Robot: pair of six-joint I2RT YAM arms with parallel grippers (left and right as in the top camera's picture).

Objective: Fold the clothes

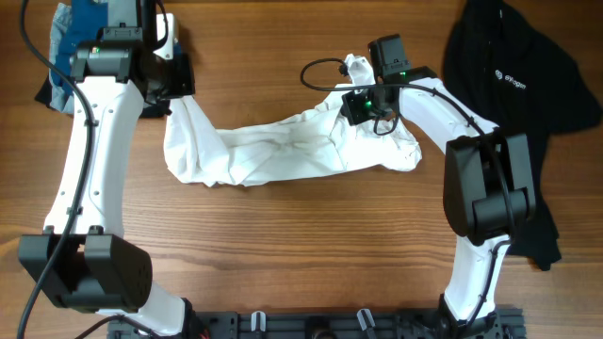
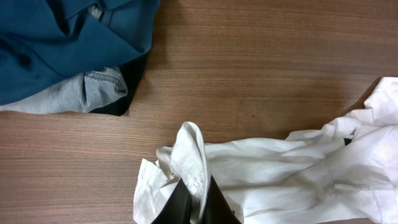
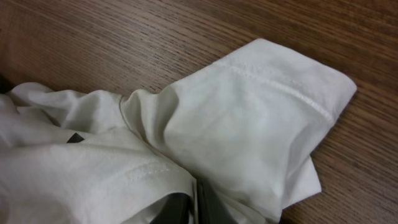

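On the wooden table (image 1: 283, 245), seen from overhead, a crumpled white T-shirt (image 1: 283, 151) lies stretched in a long band across the middle, running between the two arms. The left gripper (image 1: 177, 94) sits at the shirt's left end, where the fabric rises in a peak to meet it. The right gripper (image 1: 363, 105) is pressed into the bunched cloth at the right end. A black shirt (image 1: 509, 75) with a small white chest logo is spread over the table's far right side, well apart from the white one. A blue garment (image 1: 80, 38) is heaped in the top left corner, behind the left arm. In the left wrist view, the two dark fingers (image 2: 177, 208) stand closed together at the bottom edge, pinching an upright fold of white fabric between them. The rest of the T-shirt trails away to the right, and the blue garment lies at upper left over a pale grey-blue garment (image 2: 81, 93) and a scrap of black cloth. In the right wrist view, the dark fingers (image 3: 174, 210) are clamped narrowly on white cloth at the bottom edge, and a sleeve (image 3: 261, 118) with a stitched hem lies flat on the wood just beyond them.
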